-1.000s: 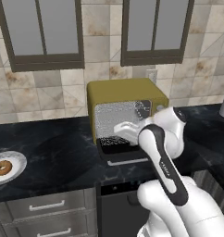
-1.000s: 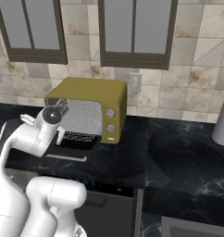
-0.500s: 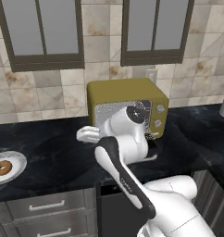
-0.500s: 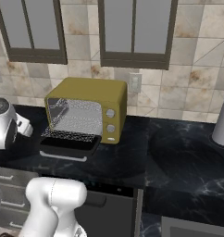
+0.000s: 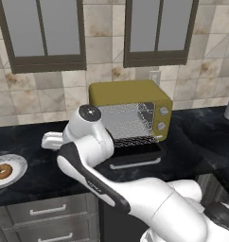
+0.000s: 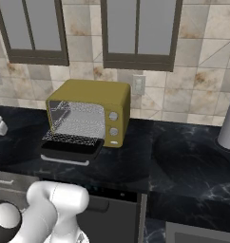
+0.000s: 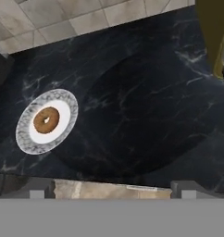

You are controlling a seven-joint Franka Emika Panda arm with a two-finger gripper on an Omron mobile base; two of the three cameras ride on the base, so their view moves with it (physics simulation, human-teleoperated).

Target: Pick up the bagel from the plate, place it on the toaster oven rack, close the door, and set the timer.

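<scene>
- The bagel [image 5: 2, 171] sits untouched in the middle of the plate [image 5: 18, 163] at the far left of the black bench [image 5: 36, 142].
- The arm has swung left from the oven toward the plate; the pincer [image 5: 49, 141] now hangs above the bench between them, jaws wide apart, holding nothing.
- The toaster oven [image 5: 130, 113] stands with its door [image 5: 135, 153] dropped open and the rack [image 5: 128, 126] bare: the pick-up is the step in hand.
</scene>
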